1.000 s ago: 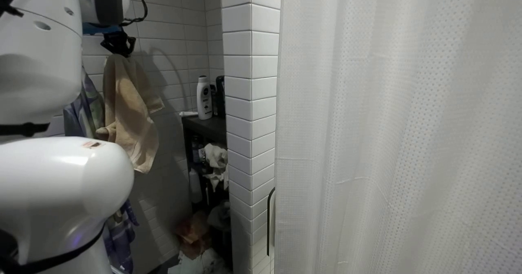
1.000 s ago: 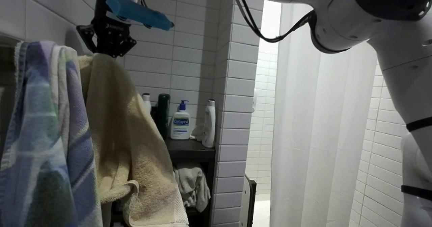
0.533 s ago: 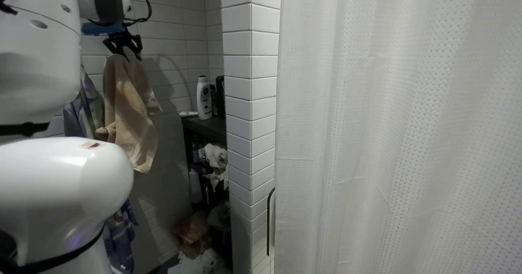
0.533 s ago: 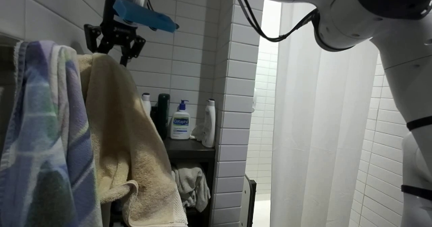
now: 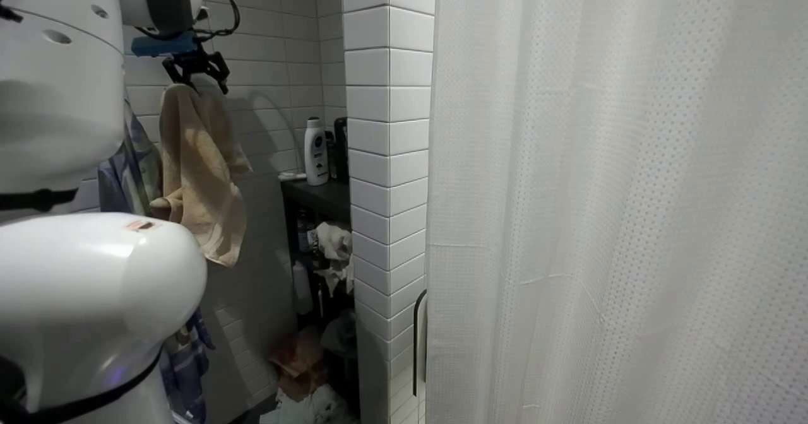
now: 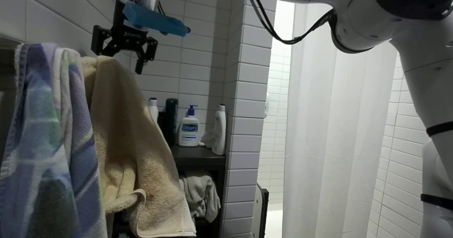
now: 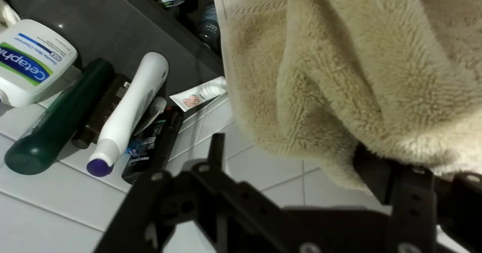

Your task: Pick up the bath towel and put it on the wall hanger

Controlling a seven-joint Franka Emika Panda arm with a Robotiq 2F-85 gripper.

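One beige towel (image 5: 202, 175) hangs by a tiled wall (image 5: 268, 58) in an exterior view, the tool (image 5: 208, 89) just above. In an exterior view, a multicolored towel (image 6: 46, 131) hangs beside it; the tool's fingers (image 6: 139, 66) stand wide apart, holding nothing. In the wrist view, the beige towel partly hides one finger; bottles (image 7: 130, 98) line a dark surface (image 7: 94, 19).

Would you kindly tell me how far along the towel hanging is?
Seemingly done: the beige towel hangs by the wall, beside the patterned towel. In hand: nothing gripped; the tool stands open at the beige towel's top. Left: probably withdrawing the tool; the hanging point is hidden.
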